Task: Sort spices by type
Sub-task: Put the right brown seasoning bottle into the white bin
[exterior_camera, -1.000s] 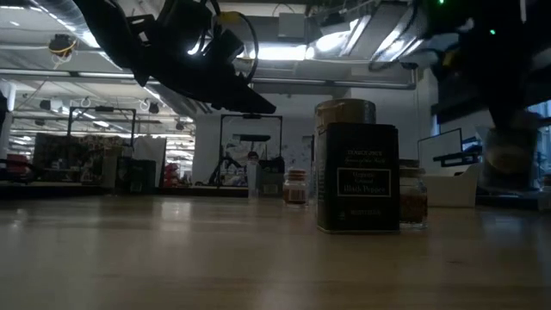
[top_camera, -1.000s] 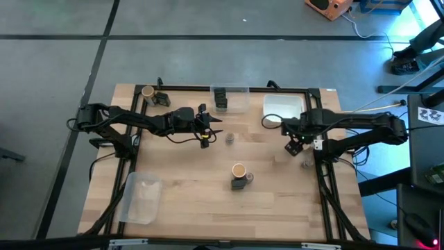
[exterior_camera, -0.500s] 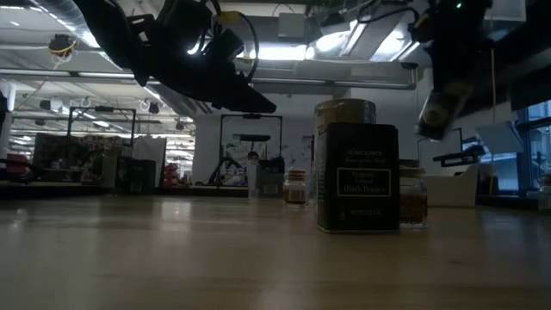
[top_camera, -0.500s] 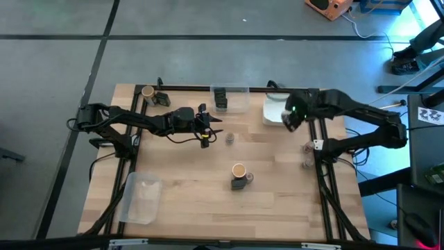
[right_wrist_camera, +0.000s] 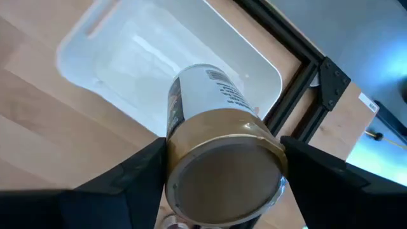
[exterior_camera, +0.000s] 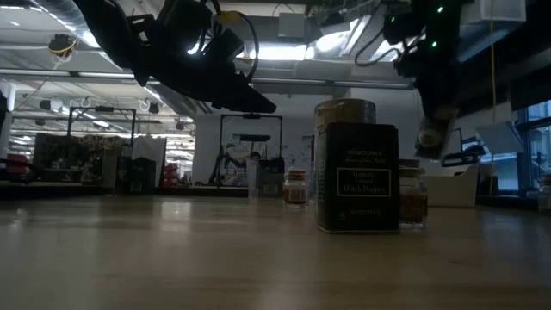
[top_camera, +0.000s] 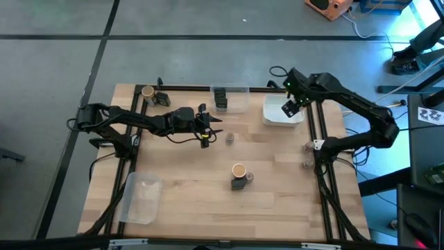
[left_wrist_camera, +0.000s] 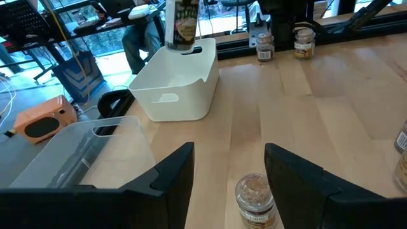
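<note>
At upper right of the high view, the right claw (top_camera: 289, 109) grips a round, gold-lidded, labelled jar (right_wrist_camera: 213, 143) over the smooth white plastic tray (top_camera: 272, 118). The left claw (top_camera: 210, 128) hangs half-open above the pale wooden table (top_camera: 187, 187), a tiny glass jar (left_wrist_camera: 254, 197) just ahead.

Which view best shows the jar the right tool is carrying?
Right wrist view: the tan-topped jar fills it, above the white tray. Left wrist view shows it distant; low view dark; high view tiny.

tan-topped jar (right_wrist_camera: 219, 152) aloft, others (top_camera: 239, 176) tabled
</note>
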{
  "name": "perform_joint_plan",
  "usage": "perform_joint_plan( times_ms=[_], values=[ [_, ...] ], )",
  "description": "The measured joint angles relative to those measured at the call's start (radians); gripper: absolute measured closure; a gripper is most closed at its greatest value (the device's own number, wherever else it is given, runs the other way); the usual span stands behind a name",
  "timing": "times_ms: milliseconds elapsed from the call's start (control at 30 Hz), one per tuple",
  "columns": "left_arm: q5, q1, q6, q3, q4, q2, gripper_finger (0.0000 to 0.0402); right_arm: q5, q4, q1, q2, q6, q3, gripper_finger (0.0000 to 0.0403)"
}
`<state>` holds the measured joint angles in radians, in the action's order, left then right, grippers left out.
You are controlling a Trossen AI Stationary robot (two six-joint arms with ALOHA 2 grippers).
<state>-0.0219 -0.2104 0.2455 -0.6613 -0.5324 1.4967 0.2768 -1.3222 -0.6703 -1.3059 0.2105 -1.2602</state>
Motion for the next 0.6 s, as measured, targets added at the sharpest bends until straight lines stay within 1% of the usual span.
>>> perform_joint_plan(
  times_ms=[233,333,467,600],
  values=[
    [0.000,0.000,0.000,0.000,0.001,0.000,0.0227,-0.008,0.023,-0.046,-0.107,-0.068,0.000,0.0123],
    [0.000,0.000,0.000,0.000,0.001,0.000,0.0227,-0.006,0.028,-0.046,-0.145,-0.085,0.003,0.0123],
    [0.000,0.000,0.000,0.000,0.002,0.000,0.0227,-0.011,0.101,-0.046,-0.171,-0.111,0.040,0.0123],
    [0.000,0.000,0.001,0.000,0.003,0.000,0.0227,0.002,0.134,-0.046,-0.204,-0.114,0.066,0.0123]
  ],
)
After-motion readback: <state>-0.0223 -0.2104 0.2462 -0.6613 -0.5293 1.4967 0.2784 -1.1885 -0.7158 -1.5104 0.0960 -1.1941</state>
